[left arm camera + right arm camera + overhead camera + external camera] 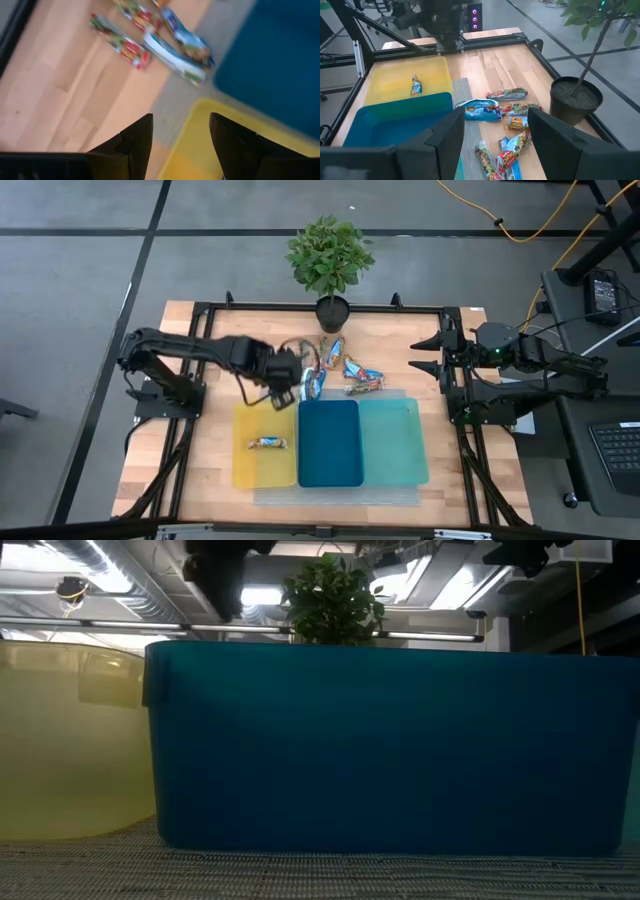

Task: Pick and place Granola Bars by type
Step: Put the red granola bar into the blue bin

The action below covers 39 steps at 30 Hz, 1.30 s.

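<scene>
Yellow tray [262,470] holds one bar [267,443]. Left end effector [281,397], fingers apart and apparently empty, must next reach the loose bars [340,375]. Right end effector [424,354] waits, fingers apart.

Probably a robotics lab: framed wooden table [215,470], orange cables [520,225] across grey floor, exposed ceiling ducts [110,585]

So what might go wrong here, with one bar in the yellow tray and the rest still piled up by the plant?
The remaining granola bars lie overlapping in a loose heap, so the open left gripper, hovering over the yellow tray's far edge, might catch two at once or nudge neighbours away. Shiny wrappers could also slip from the fingers. The pile sits close to the potted plant, so a reach there might bump the pot. The right gripper waits open at the table's side.
</scene>
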Each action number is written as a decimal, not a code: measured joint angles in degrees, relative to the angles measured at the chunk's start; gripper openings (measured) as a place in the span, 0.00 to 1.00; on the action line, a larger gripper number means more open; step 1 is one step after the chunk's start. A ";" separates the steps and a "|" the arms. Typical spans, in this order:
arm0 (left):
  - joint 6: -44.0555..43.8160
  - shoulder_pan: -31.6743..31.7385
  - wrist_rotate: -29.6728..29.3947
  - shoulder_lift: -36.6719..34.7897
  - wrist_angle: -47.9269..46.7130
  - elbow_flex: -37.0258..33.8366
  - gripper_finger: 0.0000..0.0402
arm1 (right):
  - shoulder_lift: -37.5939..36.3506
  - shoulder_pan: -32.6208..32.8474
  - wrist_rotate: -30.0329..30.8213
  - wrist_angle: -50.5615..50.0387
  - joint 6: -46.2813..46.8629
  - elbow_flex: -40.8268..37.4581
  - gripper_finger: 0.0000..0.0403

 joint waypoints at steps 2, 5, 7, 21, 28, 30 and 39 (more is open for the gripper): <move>0.00 2.30 0.74 -0.01 0.30 0.87 0.47 | 0.02 0.00 0.00 0.00 0.33 0.00 0.55; 0.34 5.63 0.40 0.01 1.04 1.84 0.47 | 0.01 0.00 0.00 0.00 0.68 0.00 0.55; 1.99 8.09 0.98 0.01 1.97 1.91 0.47 | 0.02 0.00 0.00 0.00 0.86 0.00 0.55; 18.46 19.65 9.78 6.14 12.67 1.84 0.52 | 0.00 0.02 0.00 0.00 2.77 0.00 0.55; 21.00 22.61 9.11 13.36 13.63 1.83 0.68 | 0.02 0.02 0.00 -0.02 3.14 0.00 0.55; 21.00 23.47 9.48 15.31 13.82 1.82 0.73 | 0.00 0.02 -0.02 -0.02 3.15 0.00 0.55; 21.29 26.05 11.26 22.18 16.13 1.82 0.84 | 0.02 0.02 -0.02 -0.07 3.17 0.00 0.55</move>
